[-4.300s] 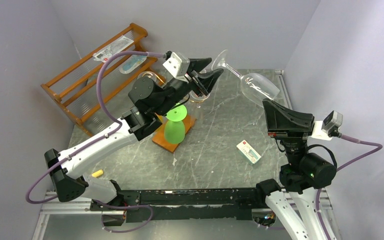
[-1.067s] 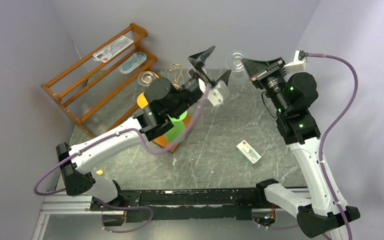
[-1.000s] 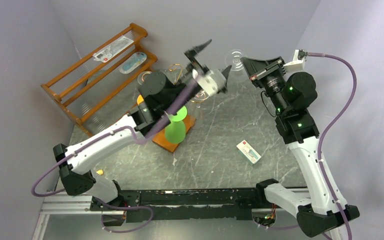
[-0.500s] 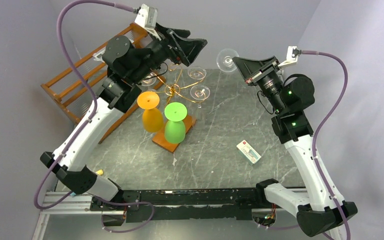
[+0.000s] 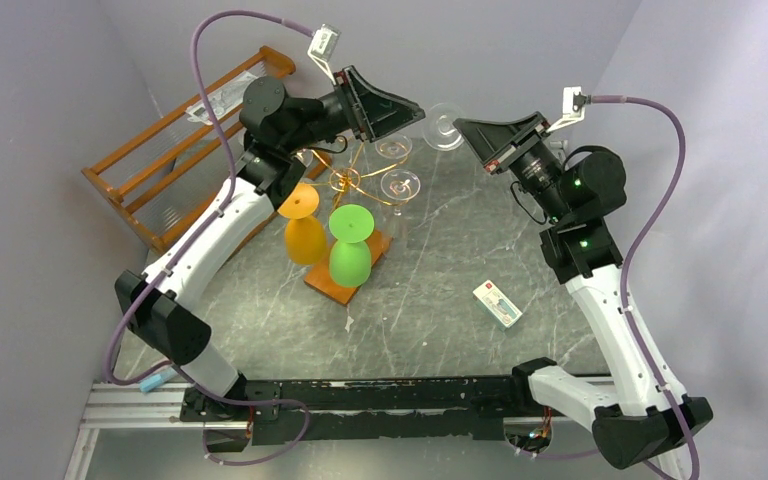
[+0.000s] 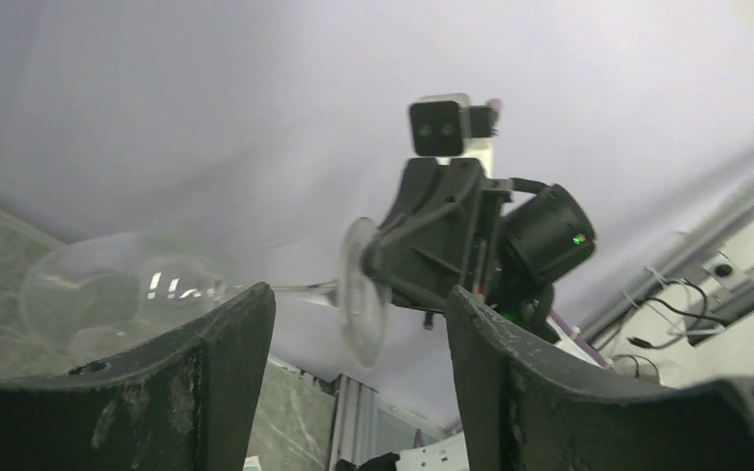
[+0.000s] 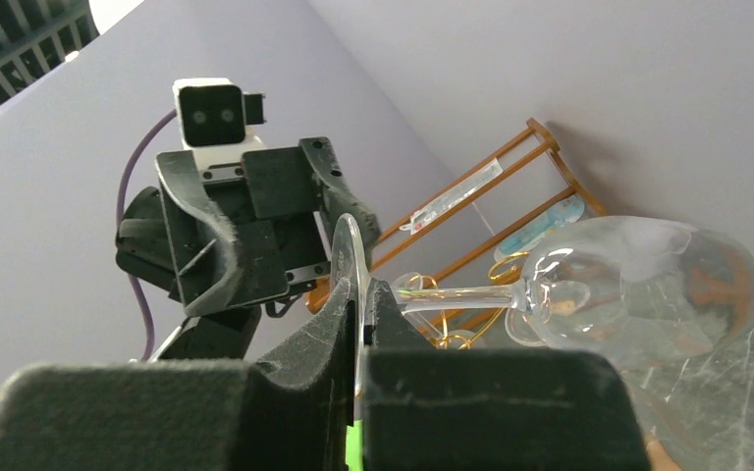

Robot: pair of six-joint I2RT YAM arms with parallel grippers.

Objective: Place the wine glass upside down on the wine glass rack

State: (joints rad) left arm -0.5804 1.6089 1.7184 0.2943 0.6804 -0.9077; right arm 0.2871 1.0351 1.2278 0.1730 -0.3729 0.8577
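My right gripper (image 5: 463, 129) is shut on the foot of a clear wine glass (image 5: 443, 127) and holds it in the air, just right of the rack's top. In the right wrist view the fingertips (image 7: 361, 304) pinch the foot edge-on, and the stem runs to the bowl (image 7: 638, 285). The gold wire rack (image 5: 351, 181) stands on its orange-brown base (image 5: 332, 286). It holds an orange glass (image 5: 303, 228), a green glass (image 5: 349, 250) and clear glasses (image 5: 399, 186), all upside down. My left gripper (image 5: 407, 108) is open and empty and faces the held glass (image 6: 362, 304).
A stepped wooden slatted shelf (image 5: 188, 142) with packets stands at the back left. A small white box (image 5: 498, 303) lies on the marble table (image 5: 440, 260) at the right. Grey walls close in on three sides.
My left arm has turned and now points its open gripper at the glass. My right gripper has carried the glass slightly left towards the rack.
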